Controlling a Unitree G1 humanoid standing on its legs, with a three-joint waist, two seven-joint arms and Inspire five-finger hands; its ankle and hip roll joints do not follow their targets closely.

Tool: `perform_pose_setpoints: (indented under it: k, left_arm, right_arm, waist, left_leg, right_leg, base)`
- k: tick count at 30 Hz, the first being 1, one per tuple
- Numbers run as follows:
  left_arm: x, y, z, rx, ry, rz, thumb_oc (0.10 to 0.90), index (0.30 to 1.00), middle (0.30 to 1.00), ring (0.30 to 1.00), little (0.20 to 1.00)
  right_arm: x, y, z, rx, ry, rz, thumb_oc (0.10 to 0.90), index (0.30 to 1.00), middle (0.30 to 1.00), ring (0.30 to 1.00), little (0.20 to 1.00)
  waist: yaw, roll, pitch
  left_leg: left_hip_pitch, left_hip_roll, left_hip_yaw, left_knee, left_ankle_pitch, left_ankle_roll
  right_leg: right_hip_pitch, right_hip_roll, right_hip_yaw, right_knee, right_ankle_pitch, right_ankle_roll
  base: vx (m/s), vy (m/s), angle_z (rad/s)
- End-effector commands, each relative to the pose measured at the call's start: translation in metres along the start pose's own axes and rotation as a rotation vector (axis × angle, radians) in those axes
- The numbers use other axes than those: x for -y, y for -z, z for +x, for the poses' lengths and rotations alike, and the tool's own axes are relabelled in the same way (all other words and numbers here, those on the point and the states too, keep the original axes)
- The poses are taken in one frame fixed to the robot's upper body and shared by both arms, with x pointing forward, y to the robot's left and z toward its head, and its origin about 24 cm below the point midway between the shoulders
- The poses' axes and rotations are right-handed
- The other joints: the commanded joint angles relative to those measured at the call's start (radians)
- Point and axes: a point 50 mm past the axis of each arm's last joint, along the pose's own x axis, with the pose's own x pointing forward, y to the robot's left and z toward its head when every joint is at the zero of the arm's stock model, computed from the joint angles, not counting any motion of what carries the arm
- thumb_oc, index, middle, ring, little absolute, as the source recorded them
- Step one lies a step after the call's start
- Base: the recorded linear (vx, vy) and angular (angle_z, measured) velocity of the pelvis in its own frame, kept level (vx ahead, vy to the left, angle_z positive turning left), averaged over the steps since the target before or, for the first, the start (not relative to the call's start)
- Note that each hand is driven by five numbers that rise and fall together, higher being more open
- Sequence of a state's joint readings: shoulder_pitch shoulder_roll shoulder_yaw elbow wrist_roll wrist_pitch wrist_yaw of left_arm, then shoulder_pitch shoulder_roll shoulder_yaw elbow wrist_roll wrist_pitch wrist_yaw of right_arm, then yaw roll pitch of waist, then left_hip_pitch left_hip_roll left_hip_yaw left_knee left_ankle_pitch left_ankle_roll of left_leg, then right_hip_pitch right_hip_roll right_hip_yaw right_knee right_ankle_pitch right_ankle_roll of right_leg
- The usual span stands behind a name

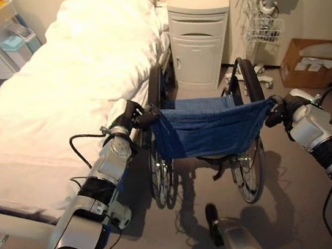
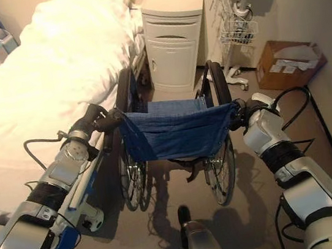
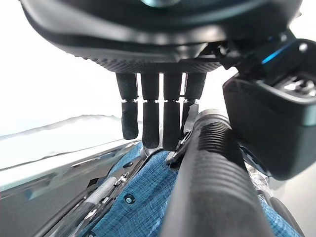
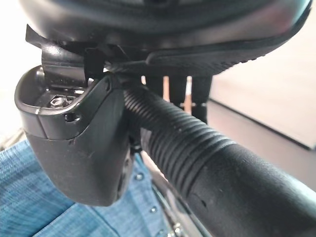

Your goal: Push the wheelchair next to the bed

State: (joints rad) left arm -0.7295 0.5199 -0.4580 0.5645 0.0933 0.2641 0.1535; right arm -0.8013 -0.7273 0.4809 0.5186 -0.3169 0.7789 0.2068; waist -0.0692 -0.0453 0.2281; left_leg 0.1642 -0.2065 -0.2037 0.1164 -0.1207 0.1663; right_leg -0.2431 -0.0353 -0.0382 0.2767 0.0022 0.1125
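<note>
Left arm: the silver-grey left arm [image 1: 84, 226] is built of rounded metallic shells, split by a black ribbed band and a black cuff.
Right arm: the silver-grey right arm [image 1: 312, 128] has matching glossy shells, with a black ribbed band behind the wrist.
Left hand: the dark, matte left hand [image 3: 163, 29] has a broad smooth back and a strip of fine dotted texture along its edge.
Left fingers: the black fingers [image 3: 150, 113] are slim and finely textured, each crossed by a thin pale seam.
Left thumb: the bulky glossy black thumb housing [image 3: 266, 123] carries a short blue stripe and a small round fastener.
Right hand: the dark right hand [image 4: 163, 24] shows a similar dotted pad.
Right thumb: the rounded dark grey thumb cover [image 4: 74, 143] has a recessed metal nut and a small hole.
</note>
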Motion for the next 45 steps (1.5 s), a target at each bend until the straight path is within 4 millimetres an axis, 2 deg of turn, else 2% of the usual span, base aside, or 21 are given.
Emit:
perform_pose_setpoints:
  k: [1,2,3,4,5,6,7,8,9,10,11,13,16,19,20,21,24,25,31,41,45]
  left_arm:
    - [0.028,0.016,-0.002,-0.094,0.079,0.036,0.400,0.300,0.300,0.300,0.300]
    - [0.031,0.017,-0.003,-0.105,0.081,0.032,0.400,0.300,0.300,0.300,0.300]
    - [0.033,0.018,-0.004,-0.112,0.077,0.012,0.400,0.300,0.300,0.300,0.300]
    - [0.034,0.019,-0.004,-0.116,0.075,0.002,0.400,0.300,0.300,0.300,0.300]
    - [0.036,0.019,-0.005,-0.121,0.072,-0.006,0.400,0.300,0.300,0.300,0.300]
    - [0.039,0.019,-0.006,-0.117,0.077,-0.006,0.400,0.300,0.300,0.300,0.300]
    - [0.041,0.021,-0.009,-0.113,0.082,0.006,0.400,0.300,0.300,0.300,0.300]
    - [0.041,0.021,-0.010,-0.106,0.081,0.017,0.400,0.300,0.300,0.300,0.300]
    - [0.042,0.020,-0.010,-0.107,0.083,0.018,0.400,0.300,0.300,0.300,0.300]
    - [0.040,0.023,-0.011,-0.121,0.093,0.030,0.400,0.300,0.300,0.300,0.300]
    - [0.039,0.025,-0.011,-0.130,0.097,0.045,0.400,0.300,0.300,0.300,0.300]
    - [0.034,0.035,-0.011,-0.155,0.107,0.070,0.400,0.300,0.300,0.300,0.300]
    - [0.022,0.043,-0.014,-0.167,0.091,0.096,0.400,0.300,0.300,0.300,0.300]
    - [0.017,0.043,-0.014,-0.165,0.072,0.090,0.400,0.300,0.300,0.300,0.300]
    - [0.018,0.042,-0.014,-0.162,0.058,0.082,0.637,0.655,0.655,0.655,0.655]
    - [0.018,0.042,-0.014,-0.163,0.054,0.082,0.800,0.900,0.900,0.900,0.900]
    - [0.022,0.044,-0.015,-0.182,0.058,0.069,0.800,0.900,0.900,0.900,0.900]
    - [0.023,0.047,-0.016,-0.193,0.052,0.068,0.800,0.900,0.900,0.900,0.900]
    - [0.022,0.051,-0.018,-0.204,0.041,0.042,0.800,0.900,0.900,0.900,0.900]
    - [0.028,0.064,-0.026,-0.271,0.064,-0.023,0.800,0.900,0.900,0.900,0.900]
    - [0.024,0.065,-0.028,-0.276,0.079,-0.067,0.800,0.900,0.900,0.900,0.900]
  right_arm:
    - [-0.035,-0.043,-0.008,0.239,-0.135,-0.123,0.400,0.300,0.300,0.300,0.300]
    - [-0.033,-0.044,-0.008,0.255,-0.122,-0.140,0.400,0.300,0.300,0.300,0.300]
    - [-0.031,-0.046,-0.009,0.269,-0.104,-0.157,0.400,0.300,0.300,0.300,0.300]
    - [-0.030,-0.048,-0.009,0.280,-0.091,-0.158,0.400,0.300,0.300,0.300,0.300]
    - [-0.029,-0.049,-0.010,0.290,-0.077,-0.151,0.400,0.300,0.300,0.300,0.300]
    - [-0.030,-0.051,-0.011,0.305,-0.054,-0.153,0.400,0.300,0.300,0.300,0.300]
    - [-0.033,-0.052,-0.011,0.322,-0.033,-0.150,0.400,0.300,0.300,0.300,0.300]
    - [-0.035,-0.054,-0.012,0.335,-0.014,-0.139,0.400,0.300,0.300,0.300,0.300]
    - [-0.035,-0.054,-0.012,0.334,-0.012,-0.134,0.400,0.300,0.300,0.300,0.300]
    - [-0.040,-0.052,-0.012,0.329,-0.016,-0.108,0.400,0.300,0.300,0.300,0.300]
    - [-0.043,-0.050,-0.011,0.326,-0.026,-0.100,0.400,0.300,0.300,0.300,0.300]
    - [-0.047,-0.046,-0.010,0.326,-0.051,-0.104,0.400,0.300,0.300,0.300,0.300]
    - [-0.051,-0.042,-0.010,0.340,-0.068,-0.093,0.400,0.300,0.300,0.300,0.300]
    - [-0.052,-0.041,-0.009,0.336,-0.074,-0.082,0.400,0.300,0.300,0.300,0.300]
    - [-0.054,-0.038,-0.008,0.320,-0.080,-0.079,0.400,0.300,0.300,0.300,0.300]
    - [-0.056,-0.036,-0.007,0.312,-0.088,-0.076,0.400,0.300,0.300,0.300,0.300]
    - [-0.058,-0.034,-0.006,0.308,-0.094,-0.073,0.400,0.300,0.300,0.300,0.300]
    - [-0.058,-0.035,-0.007,0.309,-0.099,-0.065,0.800,0.900,0.900,0.900,0.900]
    - [-0.059,-0.036,-0.008,0.306,-0.114,-0.041,0.800,0.900,0.900,0.900,0.900]
    - [-0.040,-0.033,-0.007,0.283,-0.102,0.067,0.800,0.900,0.900,0.900,0.900]
    - [-0.025,-0.036,-0.009,0.275,-0.154,0.194,0.800,0.900,0.900,0.900,0.900]
  waist:
    - [-0.017,-0.015,0.044]
    - [-0.020,-0.017,0.040]
    - [-0.014,-0.024,0.043]
    - [-0.003,-0.032,0.050]
    - [0.010,-0.035,0.061]
    - [0.035,-0.029,0.082]
    - [0.069,-0.011,0.102]
    - [0.097,-0.003,0.115]
    - [0.102,-0.004,0.119]
    - [0.106,-0.002,0.106]
    - [0.106,0.000,0.097]
    - [0.105,0.019,0.071]
    - [0.118,0.025,0.040]
    - [0.122,0.025,0.024]
    - [0.123,0.028,0.015]
    - [0.123,0.030,0.010]
    - [0.118,0.031,0.002]
    - [0.114,0.030,-0.002]
    - [0.112,0.026,-0.006]
    - [0.117,0.022,-0.024]
    - [0.118,0.019,-0.027]
  left_leg:
    - [0.001,0.169,0.121,0.185,0.044,-0.172]
    - [-0.015,0.210,0.132,0.253,0.119,-0.196]
    - [-0.048,0.223,0.137,0.315,0.163,-0.205]
    - [-0.092,0.223,0.143,0.352,0.175,-0.206]
    - [-0.145,0.230,0.155,0.346,0.194,-0.205]
    - [-0.218,0.232,0.167,0.287,0.229,-0.210]
    - [-0.288,0.211,0.170,0.165,0.268,-0.219]
    - [-0.327,0.177,0.172,0.091,0.262,-0.215]
    - [-0.332,0.166,0.173,0.102,0.251,-0.209]
    - [-0.290,0.149,0.179,0.078,0.174,-0.177]
    - [-0.260,0.143,0.167,0.047,0.160,-0.168]
    - [-0.165,0.145,0.136,-0.052,0.158,-0.162]
    - [-0.130,0.143,0.135,-0.123,0.172,-0.159]
    - [-0.126,0.139,0.139,-0.149,0.180,-0.154]
    - [-0.123,0.134,0.136,-0.161,0.184,-0.150]
    - [-0.121,0.133,0.136,-0.165,0.184,-0.148]
    - [-0.115,0.131,0.138,-0.170,0.182,-0.142]
    - [-0.108,0.132,0.143,-0.173,0.178,-0.138]
    - [-0.091,0.135,0.159,-0.178,0.167,-0.129]
    - [-0.081,0.143,0.176,-0.174,0.151,-0.124]
    - [-0.070,0.146,0.176,-0.173,0.146,-0.125]
  right_leg:
    - [0.088,-0.025,-0.038,-0.135,0.125,-0.033]
    - [0.116,-0.025,-0.043,-0.152,0.117,-0.045]
    - [0.142,-0.031,-0.048,-0.166,0.113,-0.050]
    - [0.171,-0.035,-0.046,-0.176,0.108,-0.053]
    - [0.206,-0.032,-0.036,-0.181,0.092,-0.055]
    - [0.266,-0.018,-0.020,-0.190,0.069,-0.055]
    - [0.326,0.005,0.001,-0.201,0.047,-0.052]
    - [0.357,0.009,0.014,-0.208,0.035,-0.049]
    - [0.362,0.006,0.019,-0.206,0.030,-0.049]
    - [0.342,-0.015,0.006,-0.186,0.018,-0.034]
    - [0.330,-0.023,-0.002,-0.177,0.017,-0.026]
    - [0.299,-0.031,-0.028,-0.169,0.030,-0.010]
    - [0.293,-0.037,-0.044,-0.193,0.042,0.001]
    - [0.285,-0.040,-0.054,-0.205,0.052,0.007]
    - [0.280,-0.040,-0.051,-0.207,0.055,0.010]
    - [0.278,-0.040,-0.050,-0.205,0.056,0.011]
    - [0.273,-0.038,-0.042,-0.200,0.058,0.014]
    - [0.271,-0.038,-0.035,-0.194,0.062,0.017]
    - [0.269,-0.038,-0.028,-0.192,0.076,0.026]
    - [0.283,-0.038,-0.030,-0.198,0.073,0.030]
    - [0.289,-0.037,-0.034,-0.196,0.072,0.027]
  base:
    - [0.28,-0.037,0.30]
    - [0.34,-0.031,0.38]
    - [0.28,-0.018,0.40]
    - [0.28,0.006,0.24]
    - [0.32,0.061,-0.04]
    - [0.39,0.127,-0.25]
    - [0.43,0.149,-0.45]
    - [0.33,0.104,-0.47]
    - [0.31,0.106,-0.62]
    - [0.22,0.101,-0.63]
    - [0.25,0.124,-0.69]
    - [0.20,0.095,-0.53]
    - [0.15,0.050,-0.42]
    - [0.04,0.022,0.02]
    - [0.05,0.039,-0.09]
    - [0.05,0.044,-0.12]
    - [0.06,0.045,-0.06]
    - [0.05,0.034,0.01]
    - [0.02,-0.001,-0.01]
    - [0.00,-0.023,-0.02]
    - [0.00,0.000,0.00]
